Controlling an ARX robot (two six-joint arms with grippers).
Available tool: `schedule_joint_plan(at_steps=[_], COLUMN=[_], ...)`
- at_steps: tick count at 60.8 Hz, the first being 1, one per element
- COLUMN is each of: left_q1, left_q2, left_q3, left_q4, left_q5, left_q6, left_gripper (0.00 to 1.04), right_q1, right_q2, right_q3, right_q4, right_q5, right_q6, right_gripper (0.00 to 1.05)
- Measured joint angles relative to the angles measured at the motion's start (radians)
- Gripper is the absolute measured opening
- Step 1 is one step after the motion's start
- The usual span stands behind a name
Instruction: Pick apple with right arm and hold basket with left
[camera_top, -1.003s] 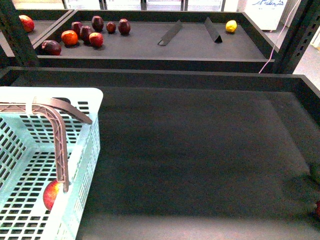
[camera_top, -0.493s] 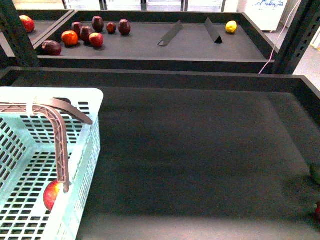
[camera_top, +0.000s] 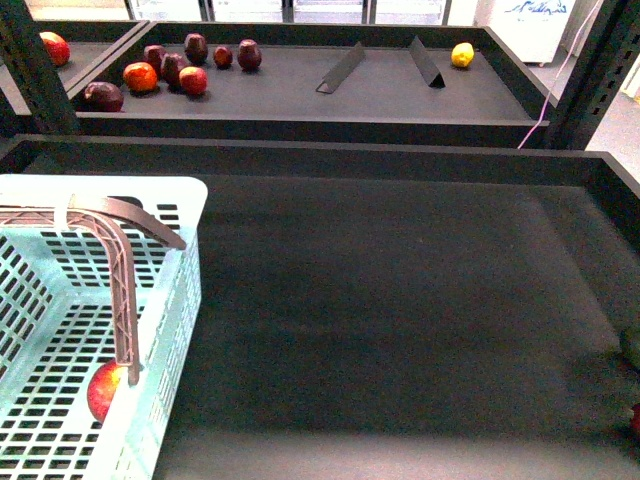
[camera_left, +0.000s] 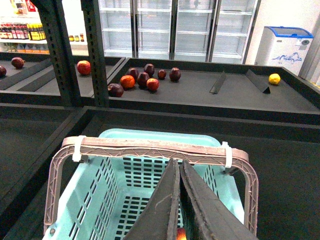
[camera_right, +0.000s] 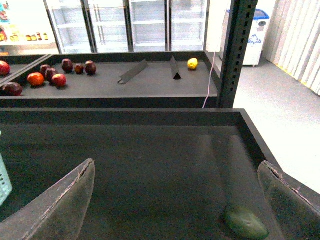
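The apple (camera_top: 105, 390), red and shiny, lies on the floor of the pale turquoise basket (camera_top: 185, 300) at the front left, partly behind the brown ribbed handles (camera_top: 122, 300). In the left wrist view my left gripper (camera_left: 176, 162) is shut, with its fingertips just under the banded handles (camera_left: 150, 146) and above the basket (camera_left: 112, 195). I cannot tell whether they touch the handles. A sliver of the apple (camera_left: 181, 234) shows below the fingers. My right gripper (camera_right: 175, 163) hangs open over the dark tray floor with nothing between its fingers. Neither gripper shows in the front view.
A green fruit (camera_right: 245, 223) lies on the tray floor near the right finger. The back shelf holds several dark-red and orange fruits (camera_top: 165, 70), a lemon (camera_top: 461, 53) and two slanted dividers (camera_top: 340, 68). A raised tray wall (camera_top: 300, 155) and a metal post (camera_right: 240, 50) bound the space.
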Motion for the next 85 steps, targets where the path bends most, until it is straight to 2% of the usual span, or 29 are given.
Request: schedule_joint_plan(at_steps=[29,45,53,57,85], left_q1=[0.0,0.0,0.0,0.0,0.0], left_q2=[0.0,0.0,0.0,0.0,0.0], left_q3=[0.0,0.0,0.0,0.0,0.0], left_q4=[-0.002,-0.002,-0.002,-0.002,-0.002], left_q5=[0.0,0.0,0.0,0.0,0.0], left_q6=[-0.001,0.0,0.0,0.0,0.002], left_gripper=[0.04,0.53,0.87,0.99,0.98], right_q1=[0.0,0.0,0.0,0.0,0.0], right_q2=[0.0,0.0,0.0,0.0,0.0], right_q3=[0.0,0.0,0.0,0.0,0.0], right_q4=[0.0,0.0,0.0,0.0,0.0], right_q5=[0.0,0.0,0.0,0.0,0.0], right_q6=[0.0,0.0,0.0,0.0,0.0], right_gripper=[0.96,0.96,0.96,0.96,0.96])
